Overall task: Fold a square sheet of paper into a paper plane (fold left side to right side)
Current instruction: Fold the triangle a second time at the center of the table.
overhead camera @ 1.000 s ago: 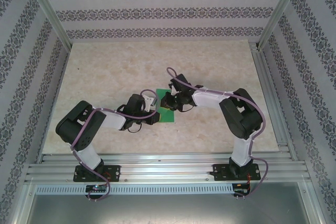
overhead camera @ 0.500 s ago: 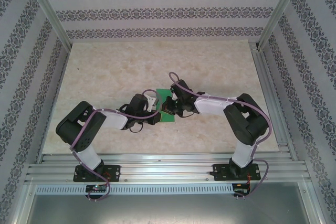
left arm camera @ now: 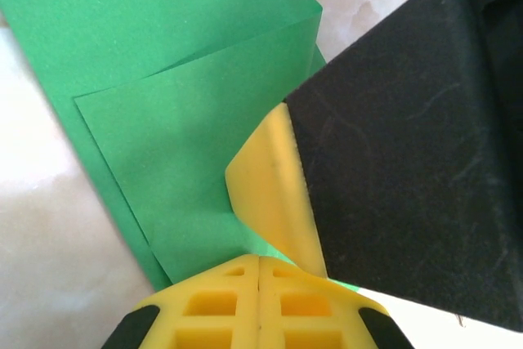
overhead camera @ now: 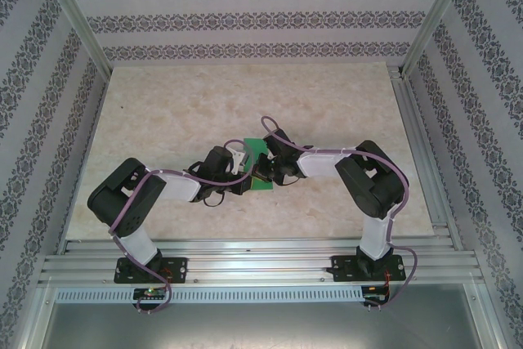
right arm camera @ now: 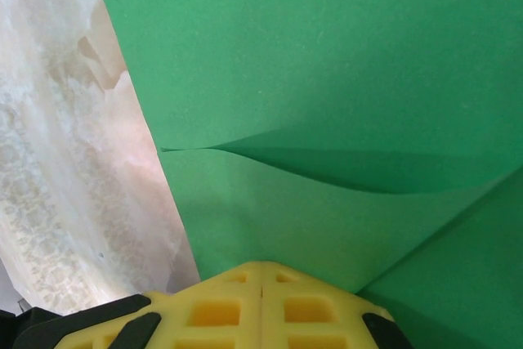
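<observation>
top external: left tool (overhead camera: 247,182) and right tool (overhead camera: 263,172), both closed, crowd the square sheet of paper (overhead camera: 255,145); dragging could skew its fold.

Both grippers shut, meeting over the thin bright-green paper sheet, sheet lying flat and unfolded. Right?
No, one thing is off. The thin bright-green paper sheet is folded, not flat: the left wrist view shows one layer lying over another, its far corner lifting. The rest stands: left gripper and right gripper are shut, meeting over it.
</observation>
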Available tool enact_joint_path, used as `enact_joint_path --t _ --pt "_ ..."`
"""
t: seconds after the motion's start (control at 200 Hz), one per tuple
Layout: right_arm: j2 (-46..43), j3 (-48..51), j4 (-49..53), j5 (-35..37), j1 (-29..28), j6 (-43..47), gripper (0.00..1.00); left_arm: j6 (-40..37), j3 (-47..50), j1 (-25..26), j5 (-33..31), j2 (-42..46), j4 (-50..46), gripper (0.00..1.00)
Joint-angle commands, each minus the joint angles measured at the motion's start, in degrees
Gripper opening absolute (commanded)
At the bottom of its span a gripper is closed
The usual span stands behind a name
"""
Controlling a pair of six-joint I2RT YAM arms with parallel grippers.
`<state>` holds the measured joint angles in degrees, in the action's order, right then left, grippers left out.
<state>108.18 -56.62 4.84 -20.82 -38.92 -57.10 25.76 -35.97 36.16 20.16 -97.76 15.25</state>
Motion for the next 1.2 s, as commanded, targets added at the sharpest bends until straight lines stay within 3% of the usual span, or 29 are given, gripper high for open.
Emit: enact_joint_path --t 0.0,0.3,0.879,1.074,1.194 --pt "1.7 -0.8 -0.3 2.1 -0.6 0.1 0.00 -1.8 2.0 1.5 -2.3 -3.2 -11.9 0.00" --pt "0.1 -1.4 2.8 6.8 1.9 7.9 0.00 -1.8 2.7 1.6 -2.7 -3.3 -11.9 0.00" --pt "0.4 -2.6 0.1 4.6 11.2 15.9 0.02 -1.8 3.3 1.7 -3.1 -2.0 -12.0 0.00" --pt "-8.5 -1.8 2.8 4.9 9.9 16.0 0.03 -1.6 2.9 1.8 -2.9 -1.7 -11.9 0.00" --pt "-10.2 0.1 0.9 3.5 6.1 12.3 0.03 -1.7 2.5 2.0 -3.1 -1.8 -12.2 0.00"
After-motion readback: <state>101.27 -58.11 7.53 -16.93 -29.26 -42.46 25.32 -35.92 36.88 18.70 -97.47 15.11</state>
